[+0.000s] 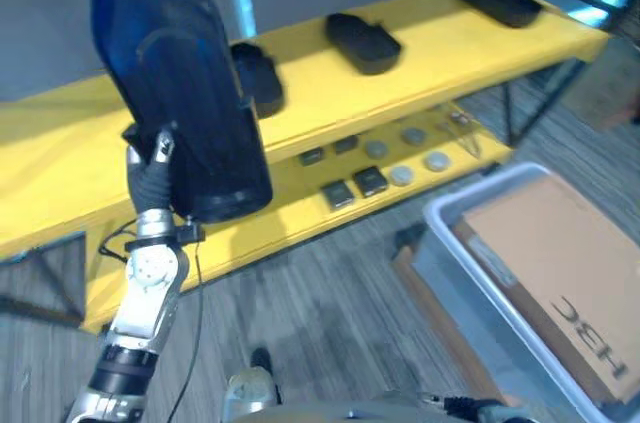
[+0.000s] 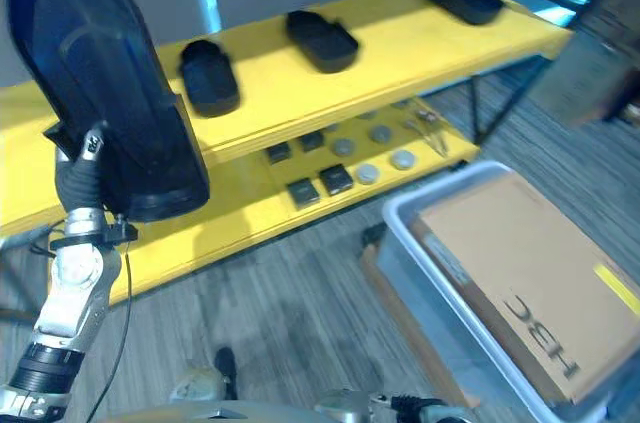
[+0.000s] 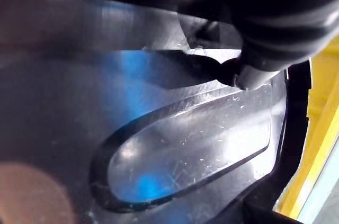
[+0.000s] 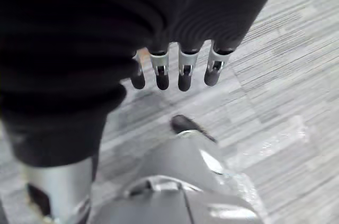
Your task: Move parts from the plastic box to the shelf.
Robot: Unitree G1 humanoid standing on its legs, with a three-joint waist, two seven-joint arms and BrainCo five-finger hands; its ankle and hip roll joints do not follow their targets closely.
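Left robot hand [image 1: 160, 149] clad at back and wrist in a dark ribbed cover, with a small silver-and-black thumb at its top. Below it, a silver-grey left forearm [image 1: 148, 288] with a round pale joint housing and a black band lower down. Right robot hand [image 4: 160, 70] under the same dark ribbed cover; silver fingers [image 4: 185, 70] ending in dark rounded tips.

Both head cameras look steeply down and forward from just apart, sharing the yellow shelf [image 1: 420, 53], the grey box [image 2: 440, 243] and the raised left hand [image 1: 150, 168] with its big dark part [image 2: 100, 83]. The left wrist camera sits pressed against that part. The right wrist camera points past the right hand [image 4: 175, 70] at the floor [image 4: 286, 75].
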